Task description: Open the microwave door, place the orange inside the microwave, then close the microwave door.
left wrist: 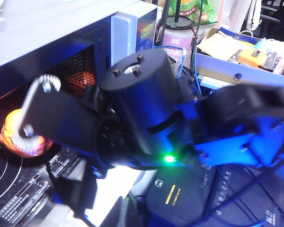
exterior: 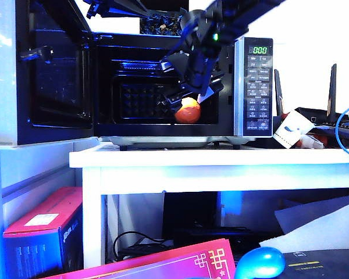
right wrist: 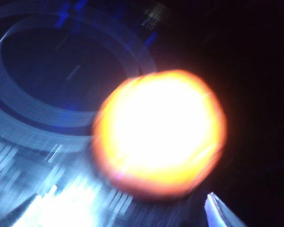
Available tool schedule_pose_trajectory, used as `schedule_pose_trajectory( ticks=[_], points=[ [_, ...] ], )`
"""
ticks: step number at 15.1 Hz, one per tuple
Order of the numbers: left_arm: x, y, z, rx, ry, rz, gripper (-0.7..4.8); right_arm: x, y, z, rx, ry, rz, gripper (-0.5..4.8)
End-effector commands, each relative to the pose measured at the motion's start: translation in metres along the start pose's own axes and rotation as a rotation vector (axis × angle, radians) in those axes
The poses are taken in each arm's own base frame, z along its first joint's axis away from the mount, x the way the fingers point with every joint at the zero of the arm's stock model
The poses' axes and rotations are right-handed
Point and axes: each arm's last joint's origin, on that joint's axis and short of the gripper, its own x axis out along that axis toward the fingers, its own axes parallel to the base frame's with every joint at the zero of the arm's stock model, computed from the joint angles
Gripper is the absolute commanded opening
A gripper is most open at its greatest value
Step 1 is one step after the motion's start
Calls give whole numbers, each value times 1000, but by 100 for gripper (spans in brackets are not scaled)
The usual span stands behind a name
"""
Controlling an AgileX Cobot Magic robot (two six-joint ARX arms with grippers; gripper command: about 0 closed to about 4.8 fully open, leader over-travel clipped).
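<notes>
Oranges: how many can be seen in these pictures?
1. The orange lies inside the open microwave, just below the open right gripper. Others may be hidden.

A cluttered robotics lab: microwave (exterior: 163,87) on white table (exterior: 221,160), router (exterior: 314,116), cables, boxes.

White bench (exterior: 163,160). Below it, near left: red box (exterior: 43,224); pink printed carton (exterior: 180,261) in front; shiny blue rounded object (exterior: 260,261) near right. Blue cable (exterior: 339,133) far right.
</notes>
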Motion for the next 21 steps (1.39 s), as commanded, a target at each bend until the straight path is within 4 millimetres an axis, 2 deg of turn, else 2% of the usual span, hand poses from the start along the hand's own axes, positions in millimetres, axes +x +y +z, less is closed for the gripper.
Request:
schedule_pose_trajectory(
  ticks=[1, 4, 7, 9, 12, 14, 15, 16, 17, 19, 20, 21],
  points=[
    [1, -1, -2, -18, 12, -23, -6, -21, 0, -2, -57, 146, 72, 479],
    [1, 0, -1, -12, 6, -21, -5, -45, -6, 1, -76, 240, 108, 479],
    [-2, -2, 4, 11, -18, -17, -5, -70, -15, 11, -71, 255, 111, 479],
    [-9, -7, 13, 36, -45, -11, -5, -94, -25, 22, -47, 245, 105, 479],
    [-28, -21, 32, 92, -103, 6, -5, -144, -45, 45, -15, 169, 79, 479],
    [-51, -38, 53, 146, -172, 27, -5, -183, -60, 61, 10, 88, 52, 479],
    [-62, -46, 61, 164, -194, 61, -5, -199, -66, 67, 22, 51, 41, 442],
    [-76, -56, 70, 179, -218, 105, -5, -216, -72, 72, 30, 13, 29, 310],
    [-94, -70, 80, 202, -247, 143, -6, -233, -78, 77, 40, -30, 15, 293],
    [-126, -95, 87, 181, -224, 256, -5, -259, -86, 85, 58, -107, -3, 273],
    [-137, -103, 85, 165, -179, 334, -6, -267, -89, 88, 64, -132, -10, 159],
    [-151, -111, 77, 134, -63, 487, -6, -277, -93, 90, 69, -157, -17, -3]
  ],
)
